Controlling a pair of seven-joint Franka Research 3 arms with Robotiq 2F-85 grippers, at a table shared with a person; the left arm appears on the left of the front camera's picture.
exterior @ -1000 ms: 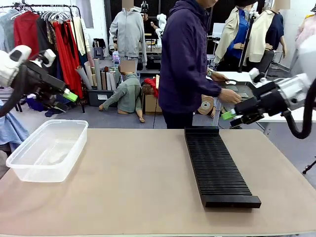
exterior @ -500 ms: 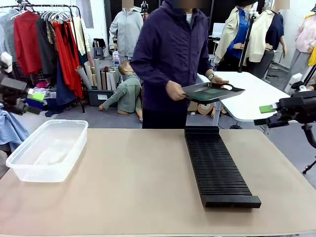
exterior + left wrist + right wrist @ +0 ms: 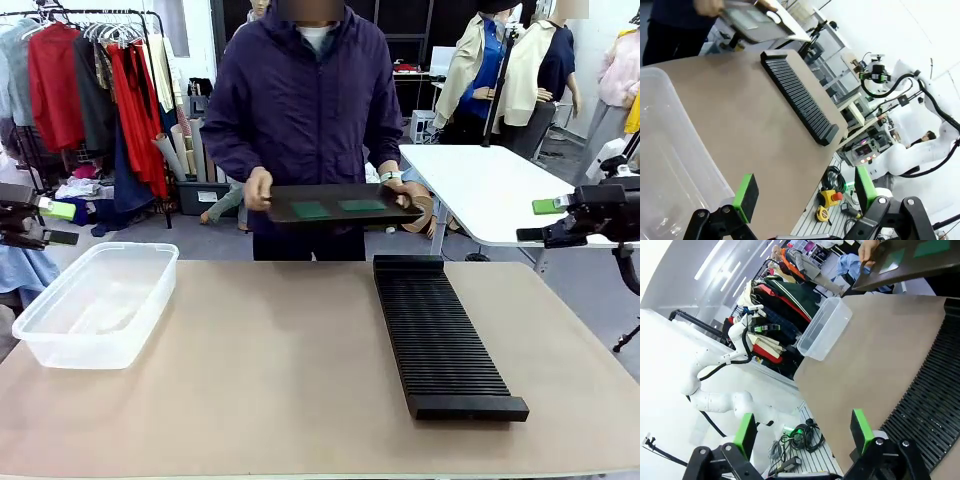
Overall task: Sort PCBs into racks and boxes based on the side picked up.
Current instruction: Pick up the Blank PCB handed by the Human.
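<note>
At the far edge of the table a person holds a dark shallow tray (image 3: 340, 203) in both hands, with two green PCBs (image 3: 311, 209) lying flat on it. The same tray (image 3: 910, 265) and PCBs (image 3: 932, 247) appear in the right wrist view. The long black rack (image 3: 440, 335) lies right of centre, and the clear box (image 3: 95, 305) stands at the left. My left gripper (image 3: 58, 223) hovers open off the table's left side. My right gripper (image 3: 540, 220) is open off the right side. Nothing sits between the green pads (image 3: 746, 197) or the right gripper's pads (image 3: 860, 430).
The tan tabletop (image 3: 260, 360) is bare between box and rack. A white side table (image 3: 490, 190) stands behind on the right. A clothes rail (image 3: 90, 80) with hanging garments is at the back left.
The person turned from the side table and brought the tray with PCBs to the far edge, facing me. Both arms drew back outward to the table's sides.
</note>
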